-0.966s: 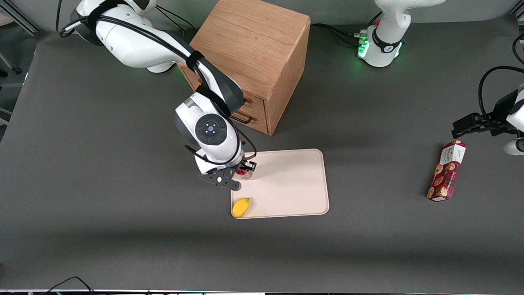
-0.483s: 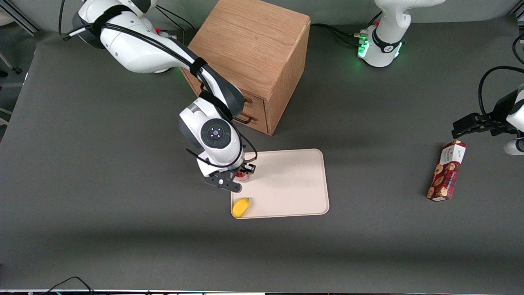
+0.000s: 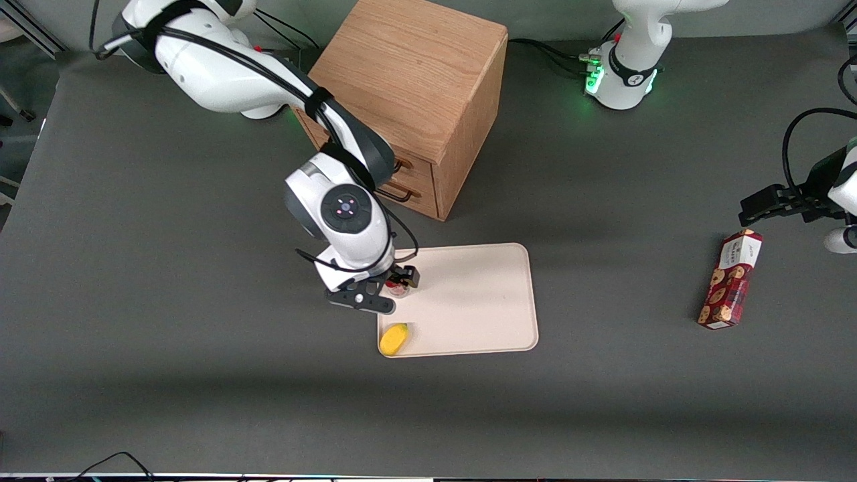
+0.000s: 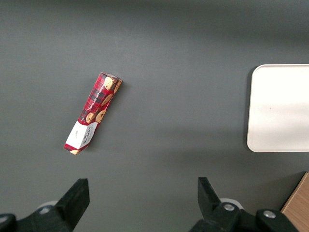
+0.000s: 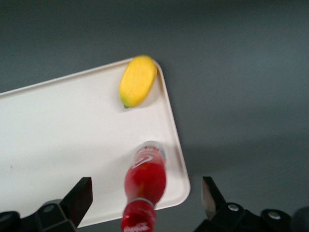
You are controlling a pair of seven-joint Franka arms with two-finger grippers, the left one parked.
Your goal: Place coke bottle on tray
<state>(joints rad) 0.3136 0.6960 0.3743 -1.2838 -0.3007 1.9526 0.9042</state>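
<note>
We see the tool [image 3: 400,284] hanging low over the tray [image 3: 482,301], at the tray end nearest the working arm. In the right wrist view its two fingers [image 5: 79,197] stand wide apart with nothing clamped between them, so we read the tool as open. The coke bottle [image 5: 144,186] stands on the tray between those fingers without touching either one, close to the tray's rim [image 5: 179,159]; in the front view only a bit of the bottle's red [image 3: 398,288] shows under the tool. On the same tray, nearer the front camera than the bottle, lies a yellow item [image 3: 394,338], tucked into a corner against the rim. The wooden drawer cabinet [image 3: 415,94] stands on the counter [image 3: 167,301], farther from the front camera than the tray. A red cookie box [image 3: 730,278] lies on the counter toward the parked arm's end, well apart from the tray.
</note>
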